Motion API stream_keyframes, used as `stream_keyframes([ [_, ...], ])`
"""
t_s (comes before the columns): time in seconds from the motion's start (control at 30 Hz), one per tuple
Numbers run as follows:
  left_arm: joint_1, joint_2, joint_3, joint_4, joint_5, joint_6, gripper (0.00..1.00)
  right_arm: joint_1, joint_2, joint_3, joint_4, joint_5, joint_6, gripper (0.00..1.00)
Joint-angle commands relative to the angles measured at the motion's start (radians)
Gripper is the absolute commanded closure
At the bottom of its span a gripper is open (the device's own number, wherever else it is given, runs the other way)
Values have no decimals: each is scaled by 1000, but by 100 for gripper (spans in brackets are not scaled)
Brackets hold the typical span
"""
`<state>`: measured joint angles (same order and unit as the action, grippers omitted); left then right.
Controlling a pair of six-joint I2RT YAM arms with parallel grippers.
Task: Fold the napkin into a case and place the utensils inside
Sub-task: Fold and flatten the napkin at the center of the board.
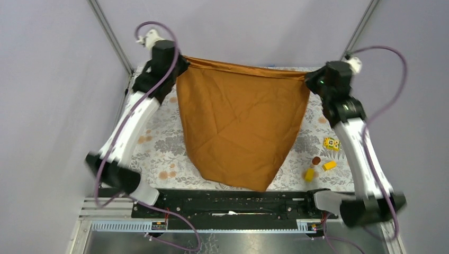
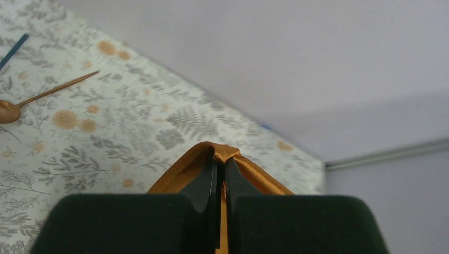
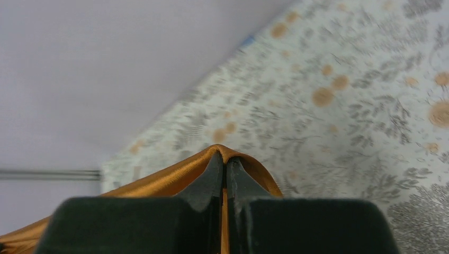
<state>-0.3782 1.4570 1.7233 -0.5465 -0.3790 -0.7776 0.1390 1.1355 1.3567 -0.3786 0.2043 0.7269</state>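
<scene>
The rust-orange napkin [image 1: 241, 121] hangs as one open sheet above the table, stretched between both arms, its lowest corner near the front edge. No case shows. My left gripper [image 1: 182, 62] is shut on the top left corner, my right gripper [image 1: 308, 79] on the top right corner. In the left wrist view the cloth [image 2: 178, 172] drapes over the closed gripper [image 2: 221, 161]. The right wrist view shows the napkin [image 3: 169, 179] pinched the same way in the gripper [image 3: 224, 159]. Of the utensils, a copper spoon [image 2: 53, 90] and a dark rod [image 2: 14, 50] lie on the tablecloth, hidden from the top view.
The floral tablecloth [image 1: 159, 153] covers the table. Yellow blocks [image 1: 331, 143] [image 1: 329, 165] [image 1: 309, 174] and a small brown round piece [image 1: 316, 160] lie at the right, near the right arm. Grey walls and frame posts stand close around the table.
</scene>
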Motion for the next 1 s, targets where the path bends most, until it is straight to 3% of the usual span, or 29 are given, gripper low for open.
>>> stream_keyframes([
  [0.0, 58, 233, 64, 88, -17, 64, 100, -32, 281, 40, 17, 129, -9, 100],
  [0.17, 121, 483, 82, 258, 138, 74, 100, -73, 597, 76, 203, 8, -71, 100],
  [0.3, 141, 667, 150, 373, 290, 92, 100, -97, 822, 216, 220, -128, -113, 100],
  [0.53, 145, 842, 211, 427, 385, 101, 100, -126, 1029, 343, 228, -307, -137, 100],
  [0.77, 138, 766, 172, 435, 453, 130, 100, -151, 1017, 354, 202, -354, -157, 100],
  [0.87, 136, 627, 105, 432, 426, 126, 100, -182, 941, 343, 169, -389, -150, 100],
  [0.97, 137, 438, 18, 442, 383, 121, 100, -182, 762, 263, 155, -411, -157, 100],
])
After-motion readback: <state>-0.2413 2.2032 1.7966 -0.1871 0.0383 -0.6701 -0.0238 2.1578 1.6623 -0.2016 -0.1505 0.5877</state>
